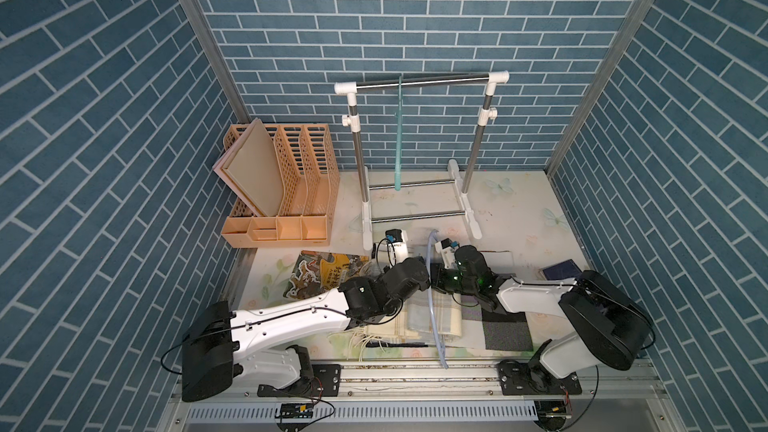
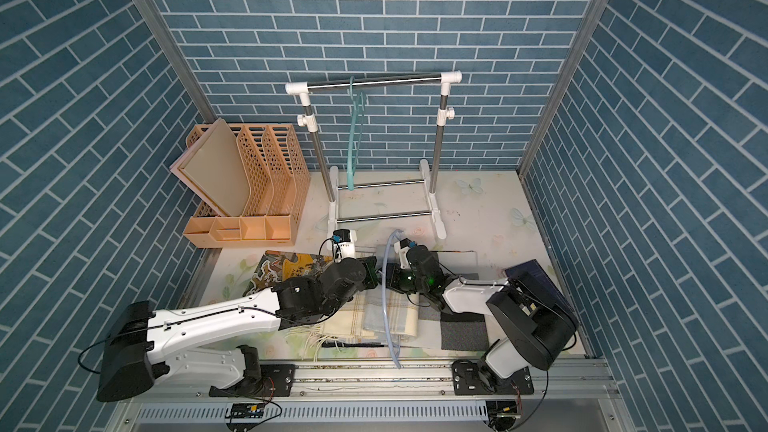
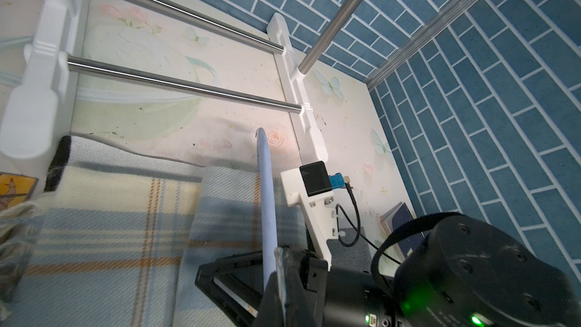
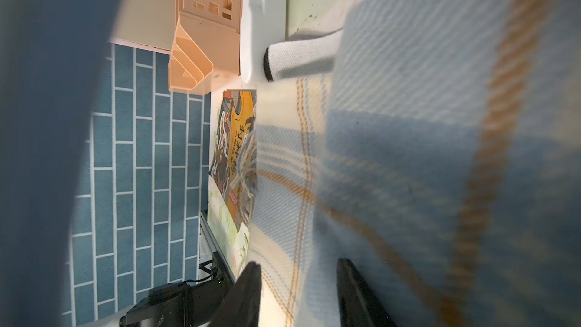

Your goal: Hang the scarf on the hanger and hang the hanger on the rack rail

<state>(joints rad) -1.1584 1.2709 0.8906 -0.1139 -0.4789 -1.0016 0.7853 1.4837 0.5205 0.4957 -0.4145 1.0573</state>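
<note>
Plaid cream/pale-blue woven scarf w/ orange lines + fringe [image 1: 417, 322] lies flat on floral-print tabletop [image 1: 507, 205], front centre, btwn both arms; not on any hanger. L claw [image 3: 274, 273] closed, pinching thin pale-blue plastic hanger [image 3: 265, 199]. That hanger runs front-to-back across the scarf, far end twd rack base; can't tell if it touches the cloth. R claw [image 4: 298, 262] open, fingers [image 4: 248, 290] apart just over the scarf, nothing gripped. Both claws sit close together above scarf's middle. Steel clothes rack w/ white joints [image 1: 419, 81] at back, teal hanger [image 1: 399, 139] hooked on its top rail. Peach plastic file organiser [image 1: 282, 184] back L, beige boards in it. Illustrated picture book [image 1: 328, 272] by scarf's L edge, fringe overlapping it. Dark-blue book [image 1: 561, 272] on R side. Grey/black cloth [image 1: 507, 330] under R arm.
</note>
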